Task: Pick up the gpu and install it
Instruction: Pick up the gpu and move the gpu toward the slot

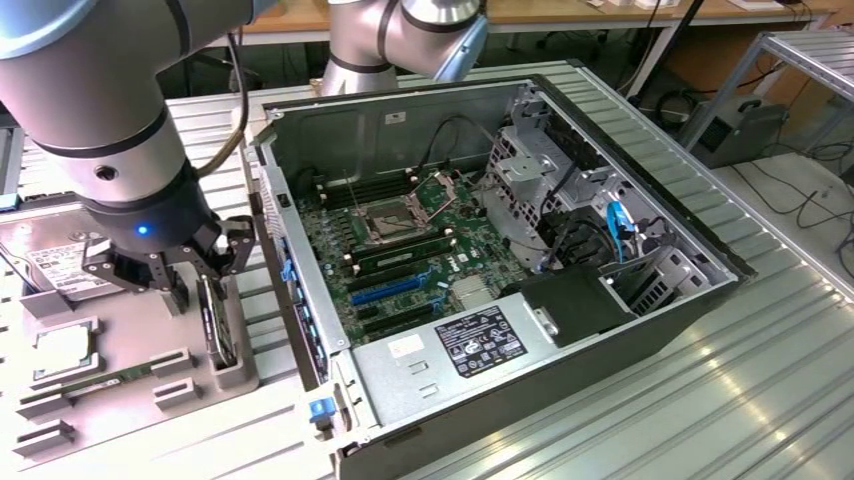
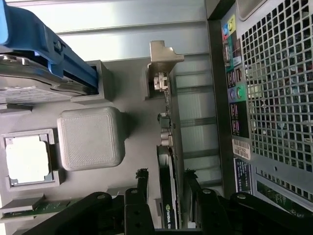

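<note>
The gpu (image 2: 168, 200) is black with a small green mark, the gripper (image 2: 166, 180) matt black, the arm (image 1: 94, 110) silver-grey with a glowing blue spot, and the tray (image 2: 129, 88) plain mid-grey, bearing a silver-white processor (image 2: 27, 157), a green memory stick (image 2: 29, 209) and a bright blue drive caddy (image 2: 44, 44). The computer case (image 1: 627, 360) is dark grey, its rear panel (image 2: 279, 83) a grid of small square holes beside green and purple ports (image 2: 239, 91); inside, the motherboard (image 1: 441, 250) is green with blue and black slots (image 1: 387, 290), a cable (image 1: 615, 225) is bright blue, a label (image 1: 477, 341) black-and-white, and the table (image 1: 747, 420) is pale metal, ribbed in stripes
</note>
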You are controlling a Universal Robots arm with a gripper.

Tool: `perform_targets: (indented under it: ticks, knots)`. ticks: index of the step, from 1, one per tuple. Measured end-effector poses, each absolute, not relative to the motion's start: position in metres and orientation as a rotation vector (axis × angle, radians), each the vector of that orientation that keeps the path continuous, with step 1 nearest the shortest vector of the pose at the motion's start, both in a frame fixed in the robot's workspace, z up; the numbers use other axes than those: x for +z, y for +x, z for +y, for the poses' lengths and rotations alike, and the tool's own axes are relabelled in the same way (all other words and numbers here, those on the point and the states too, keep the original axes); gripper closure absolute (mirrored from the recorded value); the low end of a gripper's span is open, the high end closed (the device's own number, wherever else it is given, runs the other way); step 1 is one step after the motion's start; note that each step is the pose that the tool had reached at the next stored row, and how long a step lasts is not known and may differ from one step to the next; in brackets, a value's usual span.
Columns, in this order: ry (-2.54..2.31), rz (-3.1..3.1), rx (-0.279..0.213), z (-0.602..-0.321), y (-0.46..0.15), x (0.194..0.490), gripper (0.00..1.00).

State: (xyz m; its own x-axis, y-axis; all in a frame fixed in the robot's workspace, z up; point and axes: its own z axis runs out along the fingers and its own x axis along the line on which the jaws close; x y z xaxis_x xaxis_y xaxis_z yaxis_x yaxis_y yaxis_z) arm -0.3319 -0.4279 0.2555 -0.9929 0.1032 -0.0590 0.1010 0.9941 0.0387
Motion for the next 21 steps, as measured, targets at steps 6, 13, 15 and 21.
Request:
perform_targets:
  ticks: [6,13,15,21]
  knots:
    - [0.157,3.071,0.055,-0.423,-0.333,0.247,0.58]
    - [0.157,3.067,0.055,-0.422,-0.333,0.236,0.58]
    - [0.157,3.066,0.055,-0.422,-0.333,0.235,0.58]
    - [0.157,3.066,0.055,-0.422,-0.333,0.235,0.66]
